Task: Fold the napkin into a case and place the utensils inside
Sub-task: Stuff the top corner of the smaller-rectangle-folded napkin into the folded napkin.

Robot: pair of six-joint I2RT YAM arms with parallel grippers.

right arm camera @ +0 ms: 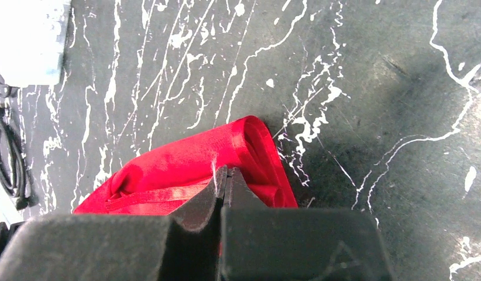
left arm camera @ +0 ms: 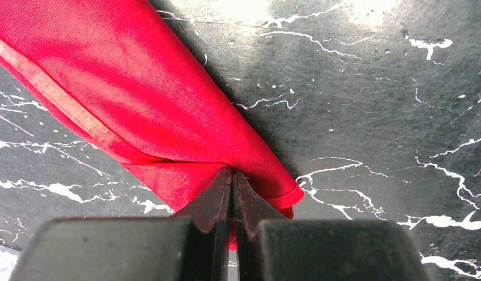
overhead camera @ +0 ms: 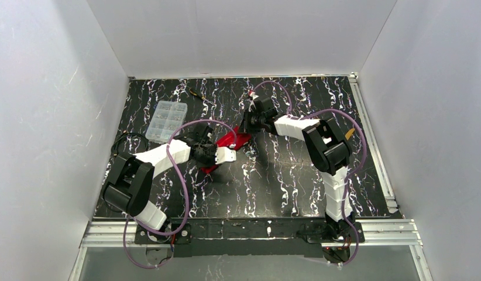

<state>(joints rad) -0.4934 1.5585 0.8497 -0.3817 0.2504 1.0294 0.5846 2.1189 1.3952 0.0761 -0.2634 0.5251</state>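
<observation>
The red napkin lies folded into a flat band between my two grippers at mid-table. My left gripper holds its near end: in the left wrist view the fingertips are pressed together with a corner of the napkin pinched between them. My right gripper holds the far end, and in the right wrist view its jaws are shut on a rolled fold of the napkin. The cloth does not have the shape of a case. The utensils are out of view.
A clear plastic compartment box sits at the back left, and shows again as a pale blur. A thin black-and-yellow tool lies near the back edge. A black cable coils at the left. White walls enclose the black marbled table.
</observation>
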